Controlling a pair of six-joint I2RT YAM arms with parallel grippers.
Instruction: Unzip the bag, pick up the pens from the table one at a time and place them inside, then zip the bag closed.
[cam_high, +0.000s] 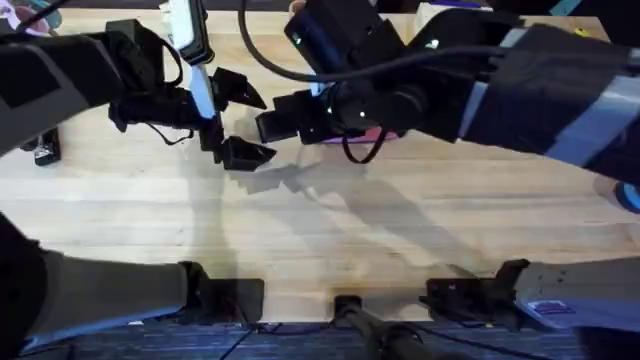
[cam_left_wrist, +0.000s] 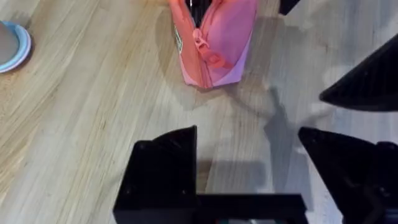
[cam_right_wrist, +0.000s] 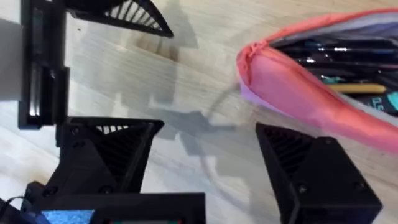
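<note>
Pink bag (cam_right_wrist: 311, 93) lying on the table (cam_high: 330, 230), unzipped, mouth gaping, with several pens (cam_right_wrist: 336, 59) visible inside, dark ones plus a yellow one. In the right wrist view, at upper right of the frame, just beyond the right gripper (cam_right_wrist: 217, 168), whose black fingers stand wide apart with nothing between them; one finger close beside the bag's lower edge, contact unclear. In the left wrist view, bag (cam_left_wrist: 214, 43) at top centre, closed zipper end and pull facing the camera, well apart from the left gripper (cam_left_wrist: 261, 168), likewise spread open and empty, bare wood between the fingers.

Seen from overhead, only a sliver of pink (cam_high: 375, 133) near upper centre, mostly hidden under the right arm, which reaches from the right edge across the middle toward the left. Right gripper (cam_high: 290, 118) just left of that sliver. Left arm coming in from the left edge, left gripper (cam_high: 238, 120) open, pointing right, tips near those of the other gripper.

Light wooden planks with seams and soft arm shadows. Small dark object (cam_high: 45, 148) at far left; a pale blue round rim (cam_left_wrist: 15, 46) at the left wrist view's upper left.
</note>
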